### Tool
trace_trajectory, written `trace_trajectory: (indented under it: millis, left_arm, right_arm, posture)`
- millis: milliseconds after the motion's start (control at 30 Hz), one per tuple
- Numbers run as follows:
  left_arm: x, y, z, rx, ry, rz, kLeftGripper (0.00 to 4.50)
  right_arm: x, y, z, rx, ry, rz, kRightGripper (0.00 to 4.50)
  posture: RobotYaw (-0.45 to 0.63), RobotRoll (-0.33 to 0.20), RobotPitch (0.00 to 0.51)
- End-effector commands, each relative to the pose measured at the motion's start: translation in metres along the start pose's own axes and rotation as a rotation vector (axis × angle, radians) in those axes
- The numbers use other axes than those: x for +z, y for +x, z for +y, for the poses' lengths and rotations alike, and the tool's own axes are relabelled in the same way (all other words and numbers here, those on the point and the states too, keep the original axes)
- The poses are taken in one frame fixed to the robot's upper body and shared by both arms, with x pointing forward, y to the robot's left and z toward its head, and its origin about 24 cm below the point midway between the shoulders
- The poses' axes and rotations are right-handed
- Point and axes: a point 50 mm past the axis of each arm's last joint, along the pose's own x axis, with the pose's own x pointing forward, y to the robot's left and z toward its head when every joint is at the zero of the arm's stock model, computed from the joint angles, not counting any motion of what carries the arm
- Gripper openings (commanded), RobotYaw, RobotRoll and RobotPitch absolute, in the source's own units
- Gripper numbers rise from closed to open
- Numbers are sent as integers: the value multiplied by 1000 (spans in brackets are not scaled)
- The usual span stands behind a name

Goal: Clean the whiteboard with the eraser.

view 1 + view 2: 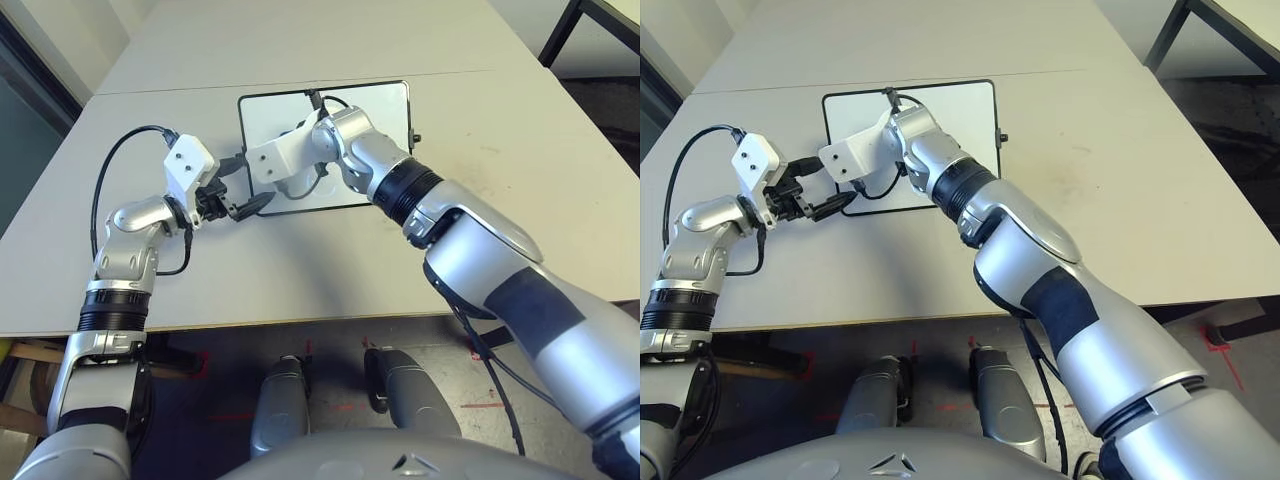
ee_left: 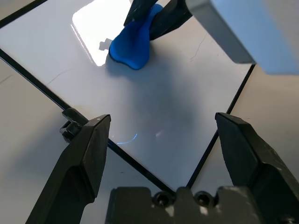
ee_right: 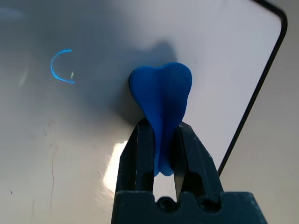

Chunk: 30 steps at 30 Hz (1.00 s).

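Note:
The whiteboard lies flat at the table's middle, white with a thin black frame. My right gripper is shut on the blue eraser, whose free end hangs over the board's left part. The eraser also appears in the left wrist view, held between the right gripper's dark fingers. My left gripper hovers open at the board's near-left corner, with nothing between its wide-apart fingers. A few faint thin marks and a small blue arc show on the glossy surface.
A small dark knob sits on the board's frame near my left gripper. A black cable loops from my left wrist over the table. A second table adjoins at the back. A dark frame stands at the back right.

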Motion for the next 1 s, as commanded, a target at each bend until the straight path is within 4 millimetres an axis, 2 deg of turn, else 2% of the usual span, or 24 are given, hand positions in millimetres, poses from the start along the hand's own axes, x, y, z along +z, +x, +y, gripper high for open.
trace_trajectory:
  millis: [33,433,1000]
  left_arm:
    - [-1,-1,-2,3,-6,5,4500]
    - [0,-2,1,9,-8,1,4500]
    - [0,4,3,-5,-5,-1,4500]
  right_arm:
    - [5,1,1,-6,-9,-15,380]
    - [-17,2,1,-5,-26,56,380]
    - [-86,-8,2,14,-25,182,379]
  posture:
    - [2,0,129]
    - [-10,0,128]
    - [-42,0,127]
